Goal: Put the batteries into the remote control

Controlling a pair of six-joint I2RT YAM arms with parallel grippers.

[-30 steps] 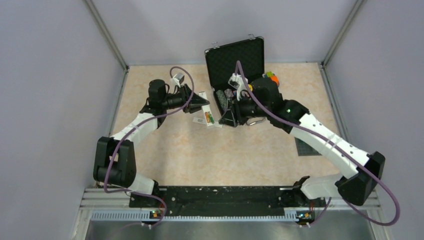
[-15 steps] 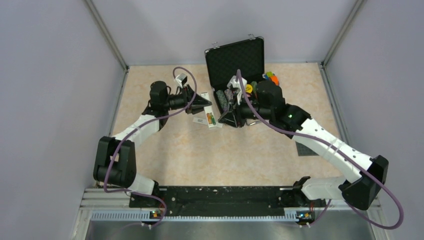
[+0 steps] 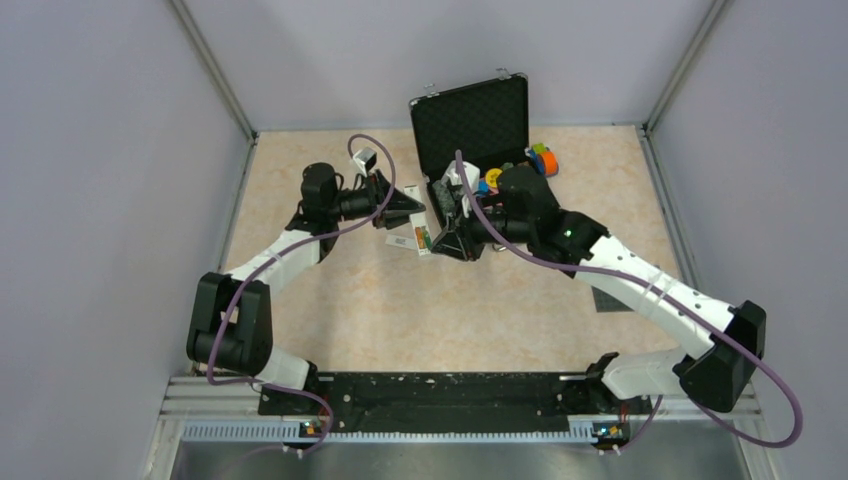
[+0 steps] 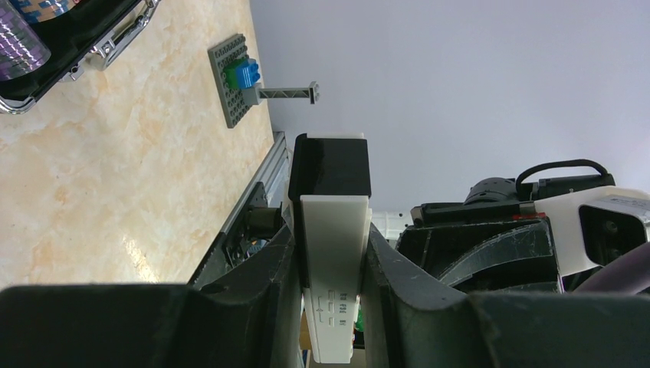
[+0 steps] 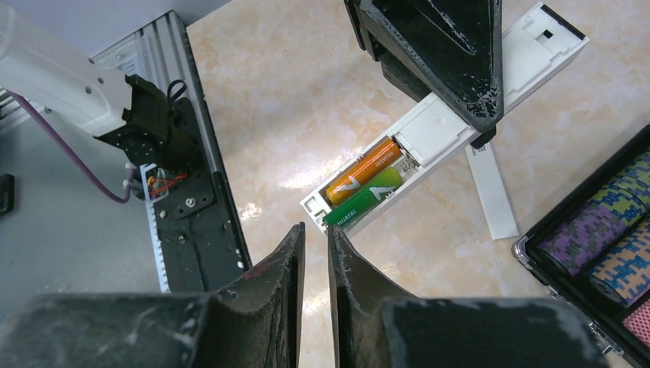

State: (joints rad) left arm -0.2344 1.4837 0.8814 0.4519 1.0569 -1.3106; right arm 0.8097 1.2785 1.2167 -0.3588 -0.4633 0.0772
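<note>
On the desk point(image 3: 350, 300), an open black case point(image 3: 470, 120) stands at 12 o'clock. The left gripper point(image 4: 331, 253) pinches the remote control point(image 5: 452, 123) between its jaws at centre. The right gripper point(image 5: 314, 253), jaws nearly together and empty, hovers beside the seated batteries point(image 5: 368, 184)

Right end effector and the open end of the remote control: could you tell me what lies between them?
Only bare marbled tabletop, per the right wrist view; the right end effector hangs just short of the remote control.
</note>
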